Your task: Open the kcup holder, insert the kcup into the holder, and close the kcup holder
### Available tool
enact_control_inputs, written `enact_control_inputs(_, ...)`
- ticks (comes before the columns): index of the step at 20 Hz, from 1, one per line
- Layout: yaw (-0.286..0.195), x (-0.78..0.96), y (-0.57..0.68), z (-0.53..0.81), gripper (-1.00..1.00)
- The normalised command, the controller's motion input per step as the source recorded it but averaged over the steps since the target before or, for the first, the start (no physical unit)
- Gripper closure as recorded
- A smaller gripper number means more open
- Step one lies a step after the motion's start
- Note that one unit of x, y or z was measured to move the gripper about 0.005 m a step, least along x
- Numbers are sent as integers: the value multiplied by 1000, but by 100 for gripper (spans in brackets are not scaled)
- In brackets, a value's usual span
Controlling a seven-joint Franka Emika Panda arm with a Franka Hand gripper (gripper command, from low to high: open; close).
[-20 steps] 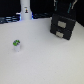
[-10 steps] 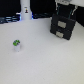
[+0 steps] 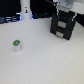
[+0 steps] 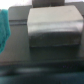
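The kcup holder [image 3: 64, 27], a black boxy unit with pale grey handles, stands at the back on the exterior view's right. My gripper [image 3: 64, 11] hangs right above and against its top; its fingers are too blurred to tell whether they are open or shut. The kcup [image 3: 17, 44], a small white pod with a green top, stands upright on the white table [image 3: 45, 60] on the exterior view's left, far from the gripper. The wrist view is blurred and shows a grey boxy block [image 4: 54, 27] on a dark surface, with one teal fingertip visible at the left edge.
A tall white bottle-like object [image 3: 25, 10] stands at the back, on the exterior view's left of the holder. Dark clutter runs along the table's back edge. A teal fingertip [image 4: 4, 27] sits at the edge of the wrist view.
The arm has come down closer onto the top of the kcup holder. The kcup and the holder have not moved.
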Motion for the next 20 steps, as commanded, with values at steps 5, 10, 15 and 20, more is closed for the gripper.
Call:
enact_control_inputs(5,18,-325,1,-391,-100)
enact_control_inputs(10,12,-406,27,-254,100)
enact_control_inputs(15,-3,-196,55,-44,100)
enact_control_inputs(20,-11,169,-31,8,100)
